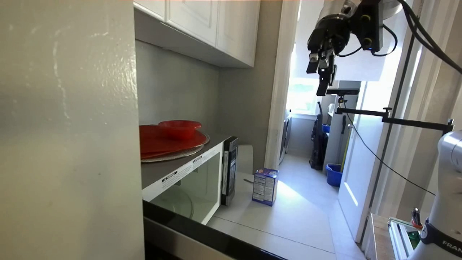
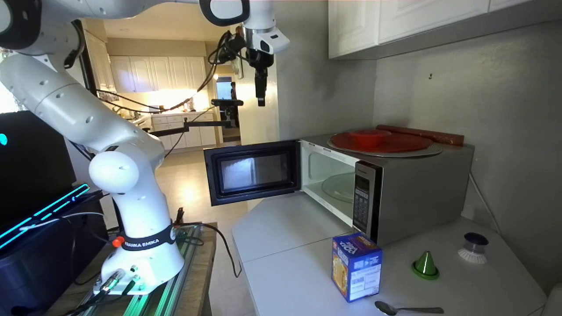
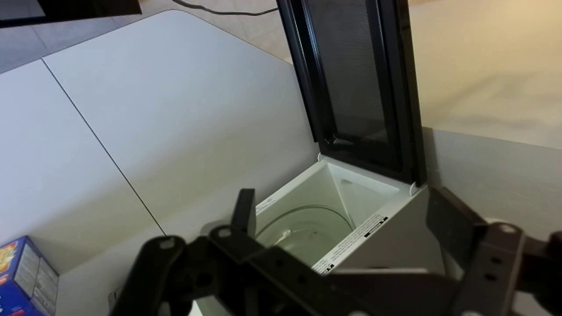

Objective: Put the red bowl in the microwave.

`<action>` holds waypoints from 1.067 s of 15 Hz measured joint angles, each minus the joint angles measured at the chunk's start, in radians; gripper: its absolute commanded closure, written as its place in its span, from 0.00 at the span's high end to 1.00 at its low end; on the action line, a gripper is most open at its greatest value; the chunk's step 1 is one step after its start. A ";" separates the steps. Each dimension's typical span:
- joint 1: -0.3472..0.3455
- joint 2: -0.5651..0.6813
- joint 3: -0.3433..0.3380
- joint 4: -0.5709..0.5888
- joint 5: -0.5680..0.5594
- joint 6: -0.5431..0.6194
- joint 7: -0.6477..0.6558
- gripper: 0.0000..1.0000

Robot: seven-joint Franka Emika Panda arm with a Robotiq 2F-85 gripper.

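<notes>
The small red bowl (image 1: 180, 129) stands upright on the wide red dish (image 1: 158, 146), which lies on a silver tray on top of the microwave; in an exterior view the bowl (image 2: 368, 138) shows there too. I cannot make out the bowl in the wrist view. The microwave (image 2: 421, 197) stands with its door (image 2: 252, 173) wide open, a glass turntable inside; the wrist view looks down on the microwave (image 3: 390, 245) and its open door (image 3: 351, 79). My gripper (image 1: 319, 81), also in an exterior view (image 2: 261, 98), hangs high, apart from the bowl. Its fingers (image 3: 349, 210) are spread, nothing between them.
A blue food box (image 2: 356, 267) stands on the counter before the microwave's control panel. A green cone-shaped item (image 2: 425, 265), a brush (image 2: 474, 248) and a spoon (image 2: 408, 309) lie nearby. A dark red roll (image 2: 421, 134) lies behind the dish. White wall cabinets (image 2: 421, 22) hang above the microwave.
</notes>
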 measured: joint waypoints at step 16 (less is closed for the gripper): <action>0.007 0.502 0.072 0.371 0.134 0.359 0.043 1.00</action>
